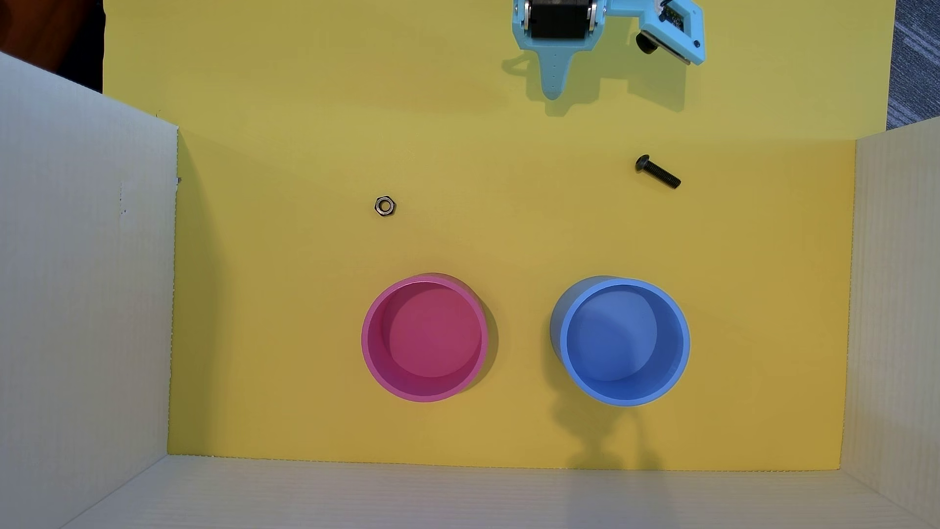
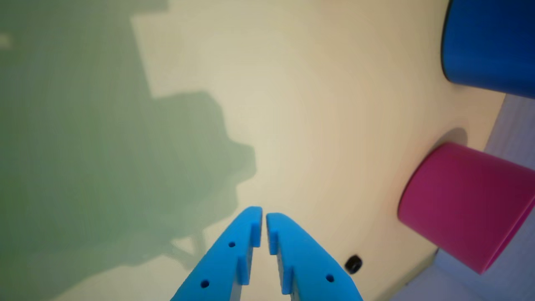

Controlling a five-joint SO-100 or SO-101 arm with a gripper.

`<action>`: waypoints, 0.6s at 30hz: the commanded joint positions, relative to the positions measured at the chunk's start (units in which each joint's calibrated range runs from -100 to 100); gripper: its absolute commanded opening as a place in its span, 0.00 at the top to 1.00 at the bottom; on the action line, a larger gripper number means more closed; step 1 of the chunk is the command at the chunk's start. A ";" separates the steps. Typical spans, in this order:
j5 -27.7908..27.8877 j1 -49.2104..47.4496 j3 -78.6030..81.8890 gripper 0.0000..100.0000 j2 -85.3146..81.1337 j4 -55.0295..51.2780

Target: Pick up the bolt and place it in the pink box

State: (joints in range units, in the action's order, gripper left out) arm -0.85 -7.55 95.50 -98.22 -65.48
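Note:
The bolt (image 1: 657,172), small and black, lies flat on the yellow floor at the upper right of the overhead view, head toward the upper left. It does not show in the wrist view. The pink box (image 1: 424,338) (image 2: 464,205) stands upright and empty at lower centre. My light-blue gripper (image 1: 553,92) (image 2: 264,215) hangs at the top edge of the overhead view, up and to the left of the bolt and well apart from it. Its fingers (image 2: 234,255) sit almost together with only a thin slit between them, holding nothing.
A round blue container (image 1: 620,341) (image 2: 489,42) stands right of the pink box in the overhead view. A silver-grey hex nut (image 1: 385,206) lies on the floor at left; the small dark thing (image 2: 353,264) beside my fingers is probably this nut. White corrugated walls (image 1: 86,285) enclose three sides.

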 commanded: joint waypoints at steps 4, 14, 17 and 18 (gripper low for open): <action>0.15 -0.40 -0.74 0.99 0.07 0.23; 0.26 -0.47 -0.74 0.99 0.07 0.23; 0.26 -0.84 -0.74 0.99 0.07 0.23; 0.26 -1.50 -0.74 0.99 0.07 0.23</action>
State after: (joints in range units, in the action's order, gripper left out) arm -0.85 -8.35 95.50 -98.22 -65.48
